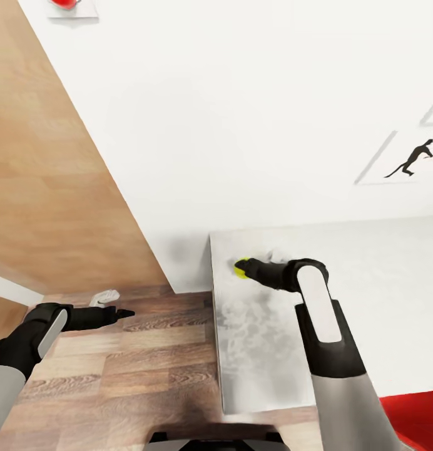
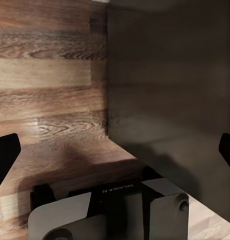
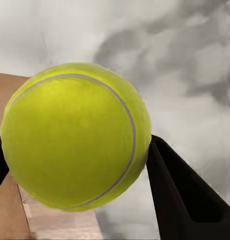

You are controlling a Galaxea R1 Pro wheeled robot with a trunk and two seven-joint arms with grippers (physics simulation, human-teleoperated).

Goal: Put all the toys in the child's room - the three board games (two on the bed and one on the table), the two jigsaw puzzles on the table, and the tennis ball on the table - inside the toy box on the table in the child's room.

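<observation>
The yellow-green tennis ball (image 1: 241,265) sits between the fingers of my right gripper (image 1: 246,269), just above the left end of the pale grey-white table (image 1: 266,357). Close up in the right wrist view, the tennis ball (image 3: 75,135) is pressed against a black finger (image 3: 184,195), with the mottled tabletop (image 3: 194,60) behind it. My left gripper (image 1: 119,313) hangs over the wood-plank floor (image 1: 116,376) to the left of the table, fingers spread wide and empty. The toy box, board games and jigsaw puzzles are out of view.
A brown wooden panel (image 1: 60,175) and a white wall (image 1: 241,113) stand behind the table. A baseball-player silhouette picture (image 1: 410,160) hangs at right. A small white part sits on the wrist of my left arm. Something red (image 1: 413,416) shows at bottom right.
</observation>
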